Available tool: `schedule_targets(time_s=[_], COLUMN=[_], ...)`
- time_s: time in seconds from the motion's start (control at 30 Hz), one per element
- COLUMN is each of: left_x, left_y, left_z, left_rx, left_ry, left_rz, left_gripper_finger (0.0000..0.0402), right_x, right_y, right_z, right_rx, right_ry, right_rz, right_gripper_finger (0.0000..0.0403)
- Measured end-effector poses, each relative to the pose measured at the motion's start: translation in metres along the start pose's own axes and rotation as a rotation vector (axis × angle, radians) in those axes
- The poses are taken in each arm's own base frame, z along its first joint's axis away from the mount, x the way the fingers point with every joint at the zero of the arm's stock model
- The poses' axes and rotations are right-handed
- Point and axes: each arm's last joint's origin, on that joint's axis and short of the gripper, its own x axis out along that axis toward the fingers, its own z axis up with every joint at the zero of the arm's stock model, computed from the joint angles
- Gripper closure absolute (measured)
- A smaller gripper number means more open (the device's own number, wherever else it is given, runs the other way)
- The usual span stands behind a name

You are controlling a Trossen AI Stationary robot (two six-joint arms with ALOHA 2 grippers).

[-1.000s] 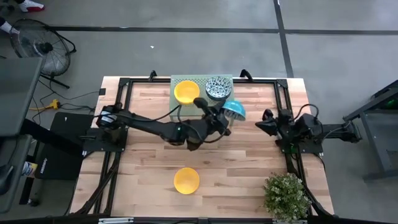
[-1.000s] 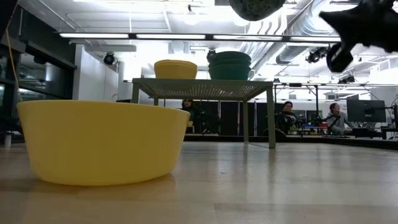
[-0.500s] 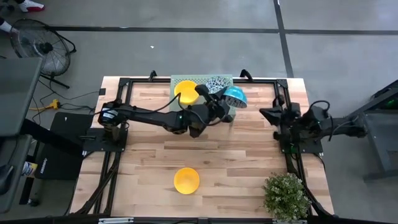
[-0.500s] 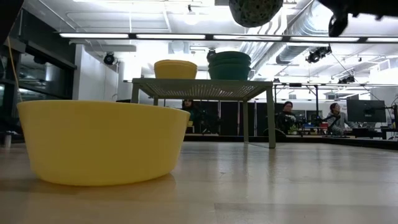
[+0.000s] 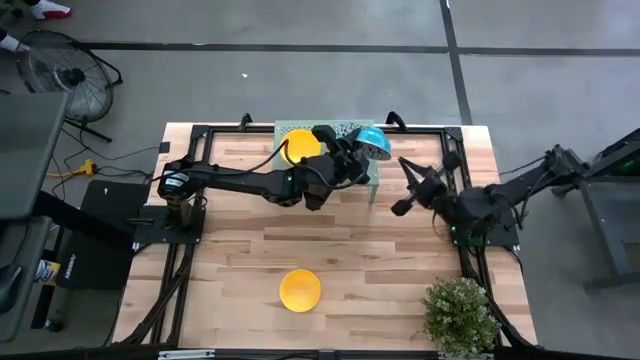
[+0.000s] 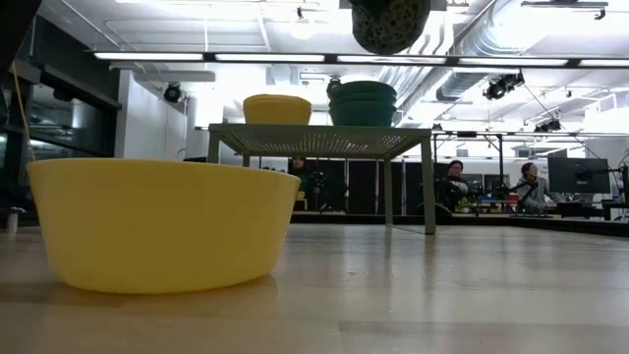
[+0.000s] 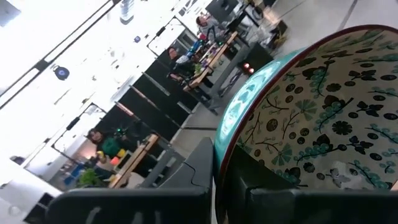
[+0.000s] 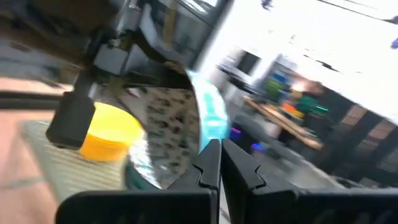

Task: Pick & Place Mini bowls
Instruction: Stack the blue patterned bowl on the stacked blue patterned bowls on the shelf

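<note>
Patterned bowl in left gripper, seemingly.

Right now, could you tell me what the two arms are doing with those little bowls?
The left gripper is shut on the rim of a patterned teal bowl, holding it tilted in the air over the green rack. On the rack sit yellow bowls and a teal stack. Another yellow bowl sits on the table. The right gripper hangs shut nearby, empty.

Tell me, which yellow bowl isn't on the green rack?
The yellow bowl alone on the bare wooden table, near its front edge. The other yellow one sits up on the rack, beside the teal bowls.
</note>
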Motion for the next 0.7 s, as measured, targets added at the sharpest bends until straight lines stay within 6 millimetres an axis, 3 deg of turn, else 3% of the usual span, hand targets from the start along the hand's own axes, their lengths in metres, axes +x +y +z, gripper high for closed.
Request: schedule_targets(time_s=[0.17, 0.33, 0.7], left_x=[0.010, 0.012, 0.011], left_y=[0.004, 0.010, 0.015], left_z=[-0.005, 0.000, 0.008], left_rx=[0.028, 0.018, 0.016], left_ry=[0.015, -0.021, -0.077], left_rz=[0.019, 0.004, -0.039], left_gripper_finger=[0.0396, 0.0396, 0.0396], right_x=[-0.009, -0.011, 0.006], right_y=[0.011, 0.013, 0.011], right_z=[0.015, 0.015, 0.016], right_rx=[-0.003, 0.024, 0.035], right_ry=[0.093, 0.075, 0.034], right_rz=[-0.160, -0.130, -0.070], right_gripper_finger=[0.0402, 0.0378, 0.0197])
